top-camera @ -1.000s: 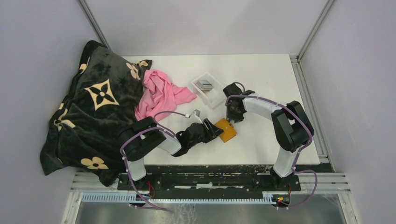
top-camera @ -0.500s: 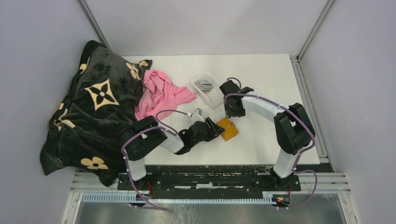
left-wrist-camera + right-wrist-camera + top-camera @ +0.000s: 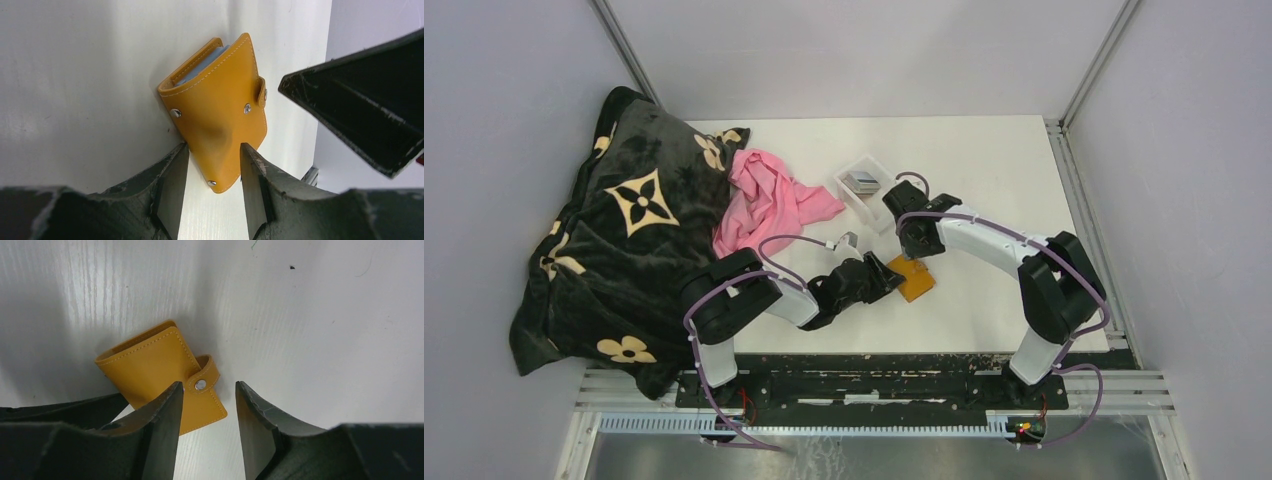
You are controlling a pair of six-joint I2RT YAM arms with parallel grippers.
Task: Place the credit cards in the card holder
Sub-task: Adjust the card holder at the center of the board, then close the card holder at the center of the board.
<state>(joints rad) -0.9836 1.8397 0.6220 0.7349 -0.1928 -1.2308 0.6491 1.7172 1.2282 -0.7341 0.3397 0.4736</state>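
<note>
On the bench (image 3: 994, 170), my left hand (image 3: 212, 152) gripped the shut card holder (image 3: 220, 110); my released right hand (image 3: 208, 390) probably needed to unsnap it.

From above, the left claw (image 3: 890, 273) covers the card holder's (image 3: 917, 284) left end.

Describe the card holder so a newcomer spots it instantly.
On the white table, look in the front half, between the left hand and right hand. The card holder is the small folded orange wallet with a snap strap, the only orange thing there.
</note>
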